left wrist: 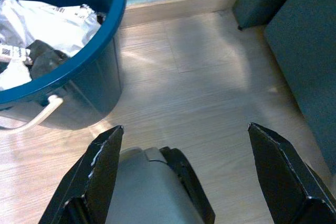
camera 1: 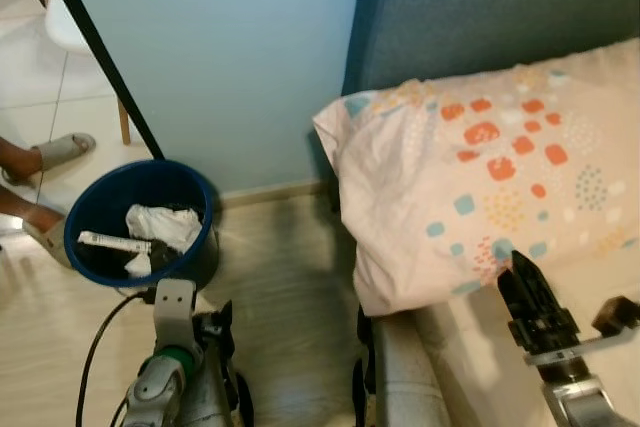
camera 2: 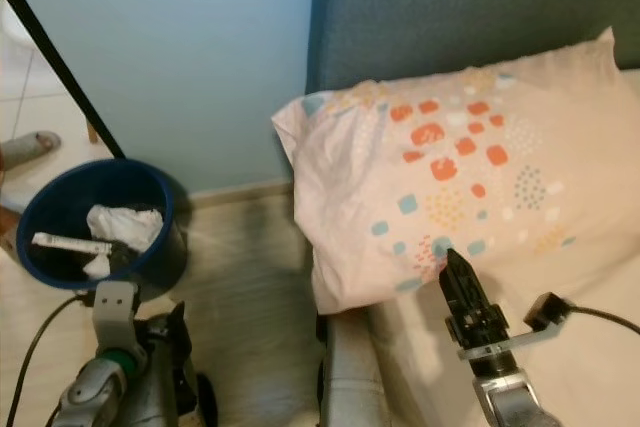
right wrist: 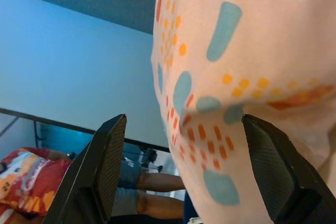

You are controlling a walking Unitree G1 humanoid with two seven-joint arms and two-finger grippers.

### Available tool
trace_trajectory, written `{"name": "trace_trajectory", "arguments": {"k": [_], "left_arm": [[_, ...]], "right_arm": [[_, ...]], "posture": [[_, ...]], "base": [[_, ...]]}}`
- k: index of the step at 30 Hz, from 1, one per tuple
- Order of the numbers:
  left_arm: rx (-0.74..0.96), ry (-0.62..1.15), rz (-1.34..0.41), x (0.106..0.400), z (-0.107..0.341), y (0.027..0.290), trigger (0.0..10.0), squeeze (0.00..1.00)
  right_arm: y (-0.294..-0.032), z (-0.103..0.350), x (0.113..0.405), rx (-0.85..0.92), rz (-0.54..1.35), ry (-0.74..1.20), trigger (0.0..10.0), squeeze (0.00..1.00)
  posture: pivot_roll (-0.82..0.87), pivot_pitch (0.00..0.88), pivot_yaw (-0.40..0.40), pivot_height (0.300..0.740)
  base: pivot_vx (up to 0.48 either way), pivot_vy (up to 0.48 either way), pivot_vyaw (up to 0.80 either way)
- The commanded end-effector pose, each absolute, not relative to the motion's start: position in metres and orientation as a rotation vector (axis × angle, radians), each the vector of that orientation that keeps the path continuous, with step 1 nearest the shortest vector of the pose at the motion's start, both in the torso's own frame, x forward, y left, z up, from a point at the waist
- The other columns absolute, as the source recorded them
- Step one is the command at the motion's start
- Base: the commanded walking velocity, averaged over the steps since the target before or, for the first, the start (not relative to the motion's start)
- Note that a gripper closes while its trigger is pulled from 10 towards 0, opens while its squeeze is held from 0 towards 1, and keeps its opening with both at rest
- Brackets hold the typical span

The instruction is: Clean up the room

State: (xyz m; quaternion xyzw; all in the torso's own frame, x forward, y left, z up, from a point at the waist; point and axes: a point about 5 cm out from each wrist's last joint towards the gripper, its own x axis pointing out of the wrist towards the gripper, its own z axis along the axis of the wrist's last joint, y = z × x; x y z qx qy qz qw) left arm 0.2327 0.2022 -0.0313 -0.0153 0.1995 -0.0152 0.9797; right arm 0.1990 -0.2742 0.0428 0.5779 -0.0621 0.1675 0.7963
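Note:
A round blue bin (camera 1: 95, 252) stands on the wooden floor by the light blue wall, holding crumpled white paper (camera 1: 165, 224) and other scraps; it is also in the left wrist view (left wrist: 100, 51). A cream pillow (camera 1: 480, 167) with orange and teal dots lies at the head of the bed. My right gripper (camera 1: 522, 287) hovers open just before the pillow's lower edge, and the pillow (right wrist: 252, 51) sits close ahead of its fingers (right wrist: 107, 150). My left gripper (left wrist: 184, 132) is low beside the bin, open and holding nothing.
A dark blue padded headboard (camera 1: 480, 7) rises behind the pillow. A black pole (camera 1: 100, 47) slants across the wall above the bin. A person's sandalled feet (camera 1: 60, 152) are at the far left. Bare floor (camera 1: 285, 277) lies between bin and bed (camera 1: 470, 357).

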Motion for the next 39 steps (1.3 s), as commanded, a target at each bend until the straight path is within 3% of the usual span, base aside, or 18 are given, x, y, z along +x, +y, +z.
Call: {"name": "trace_trajectory", "arguments": {"k": [1, 10, 18, 26, 27, 39], "left_arm": [[-0.039, 0.46, -0.033, 0.219, -0.042, 0.201, 10.0, 0.0], [-0.037, 0.458, -0.029, 0.22, -0.041, 0.204, 10.0, 0.0], [-0.032, 0.455, -0.032, 0.217, -0.041, 0.206, 10.0, 0.0], [-0.022, 0.455, -0.039, 0.214, -0.042, 0.208, 10.0, 0.0], [-0.019, 0.453, -0.038, 0.214, -0.041, 0.211, 10.0, 0.0], [-0.004, 0.397, -0.026, 0.226, -0.03, 0.218, 10.0, 0.0]], "right_arm": [[-0.274, 0.044, 0.197, 1.241, 0.371, -0.143, 10.0, 0.0], [-0.268, 0.03, 0.237, 1.177, 0.133, -0.031, 10.0, 0.0], [-0.243, 0.032, 0.279, 1.173, 0.042, 0.025, 10.0, 0.0], [-0.229, 0.04, 0.302, 1.173, 0.051, 0.019, 10.0, 0.0], [-0.229, 0.045, 0.31, 1.156, 0.025, 0.008, 0.0, 0.0], [-0.243, 0.067, 0.328, 1.114, -0.067, -0.066, 0.0, 0.0]], "posture": [[-0.13, 0.152, -0.003, 0.56], [-0.12, 0.153, 0.002, 0.56], [-0.09, 0.169, 0.027, 0.56], [-0.08, 0.183, 0.046, 0.56], [-0.08, 0.184, 0.047, 0.56], [-0.07, 0.188, 0.047, 0.56]], "base": [[0.0, 0.0, 0.0], [0.0, 0.0, 0.0], [0.0, 0.0, 0.0], [0.0, 0.0, 0.0], [0.0, 0.0, 0.0], [0.0, 0.0, 0.0]]}}
